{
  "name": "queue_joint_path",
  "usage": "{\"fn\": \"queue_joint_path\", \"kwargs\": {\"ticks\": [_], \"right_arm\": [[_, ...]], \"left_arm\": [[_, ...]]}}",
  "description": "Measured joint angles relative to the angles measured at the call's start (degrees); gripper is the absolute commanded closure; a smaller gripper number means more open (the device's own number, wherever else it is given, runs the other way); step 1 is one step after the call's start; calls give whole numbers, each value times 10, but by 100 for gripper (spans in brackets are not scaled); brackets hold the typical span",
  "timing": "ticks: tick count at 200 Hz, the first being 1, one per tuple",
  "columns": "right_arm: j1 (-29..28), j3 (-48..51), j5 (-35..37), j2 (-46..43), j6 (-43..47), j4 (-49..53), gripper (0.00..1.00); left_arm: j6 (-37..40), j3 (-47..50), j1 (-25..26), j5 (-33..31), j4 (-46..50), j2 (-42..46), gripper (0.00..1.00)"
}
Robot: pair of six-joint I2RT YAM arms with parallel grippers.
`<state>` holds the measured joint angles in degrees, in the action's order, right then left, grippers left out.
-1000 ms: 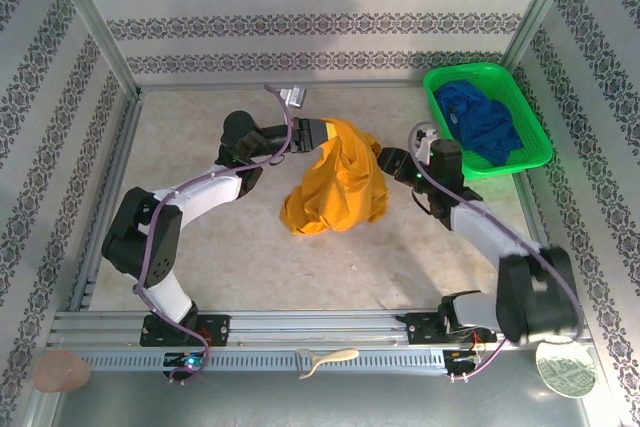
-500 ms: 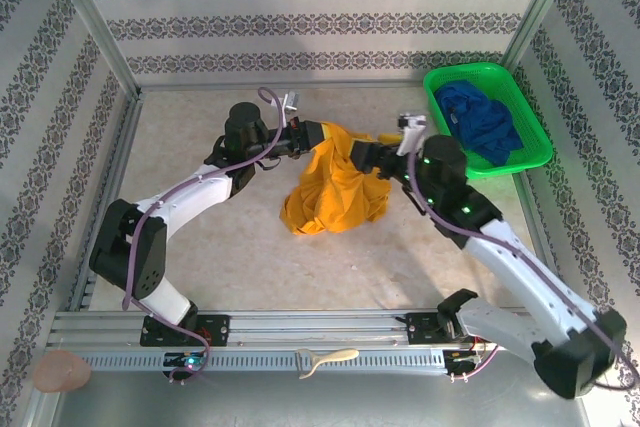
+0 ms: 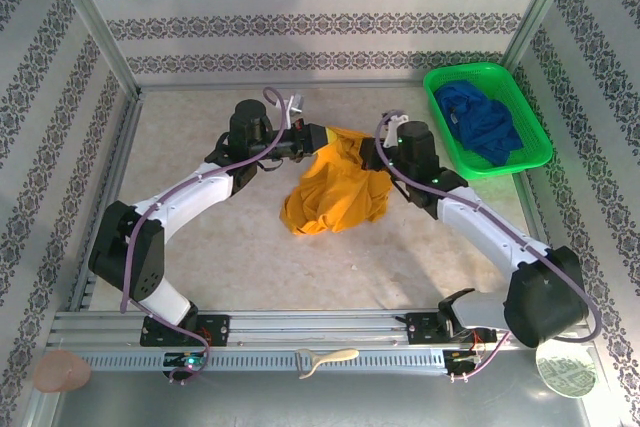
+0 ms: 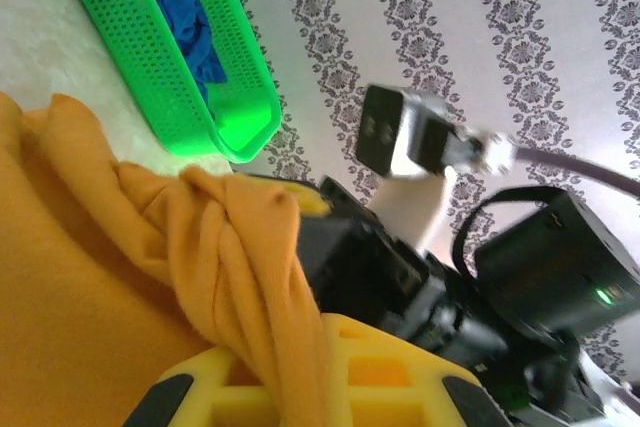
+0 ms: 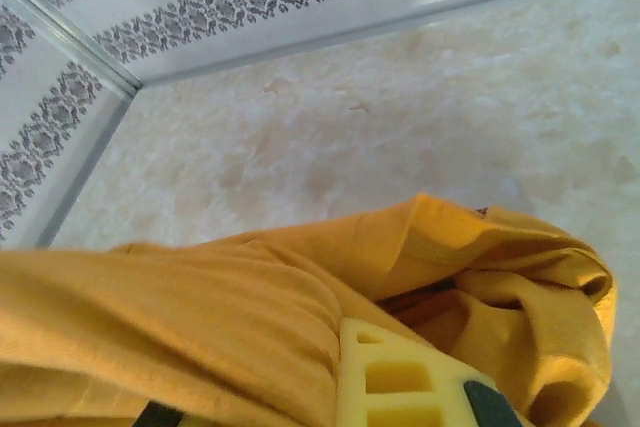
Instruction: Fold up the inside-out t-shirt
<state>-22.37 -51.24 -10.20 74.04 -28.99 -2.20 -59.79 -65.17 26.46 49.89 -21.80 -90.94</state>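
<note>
Across the middle of the table [image 3: 190,137] the inside-out t-shirt [image 3: 335,197] sits as a loose mustard bundle. Its lower part is crumpled on the surface and its upper edge is drawn up into a short ridge between the two arms. Only plain yellow fabric shows, and no print can be made out. Green basket [image 3: 433,97] with the blue garment [image 3: 480,122] stands at the far right corner, well apart from the work and not involved.

Both arms reach in toward each other, which reads as a shared lift to get the cloth off the table and shaken open before any fold. Judged stage is early: no flat panel, no fold line yet.

Left gripper [image 3: 322,137] meets the ridge at its left end. From its wrist camera a twisted rope of cloth runs down between its yellow fingers [image 4: 390,372], so the jaws are judged clamped on the shirt, though the pinch line is buried. Right gripper [image 3: 370,155] meets the right end, near the left one. Its wrist view shows fabric heaped over one yellow finger and the other hidden, so it is also judged closed on cloth. The grips sit close together, so the bundle hangs bunched rather than spread.
</note>
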Motion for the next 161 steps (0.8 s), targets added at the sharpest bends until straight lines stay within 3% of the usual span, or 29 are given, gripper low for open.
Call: {"fn": "queue_joint_path", "kwargs": {"ticks": [49,85,97,112,122,139,161], "right_arm": [[24,57,-139,-48,-24,-69,100],[43,90,-284,-87,-109,-206,100],[42,91,-326,-85,-149,-260,100],[41,91,-364,-72,-197,-328,100],[41,91,-381,-61,-223,-371,100],[42,91,-399,-36,-260,-426,100],[54,91,-409,-1,-297,-480,100]], "left_arm": [[-17,-3,-7,8,-7,0,100],[31,-10,-35,-14,33,-8,100],[48,-10,-40,-13,37,-22,90],[65,-14,-41,-17,42,-47,63],[69,-15,-46,-23,47,-63,53],[74,-5,-55,-23,48,-75,43],[80,33,-57,-34,48,-46,39]]}}
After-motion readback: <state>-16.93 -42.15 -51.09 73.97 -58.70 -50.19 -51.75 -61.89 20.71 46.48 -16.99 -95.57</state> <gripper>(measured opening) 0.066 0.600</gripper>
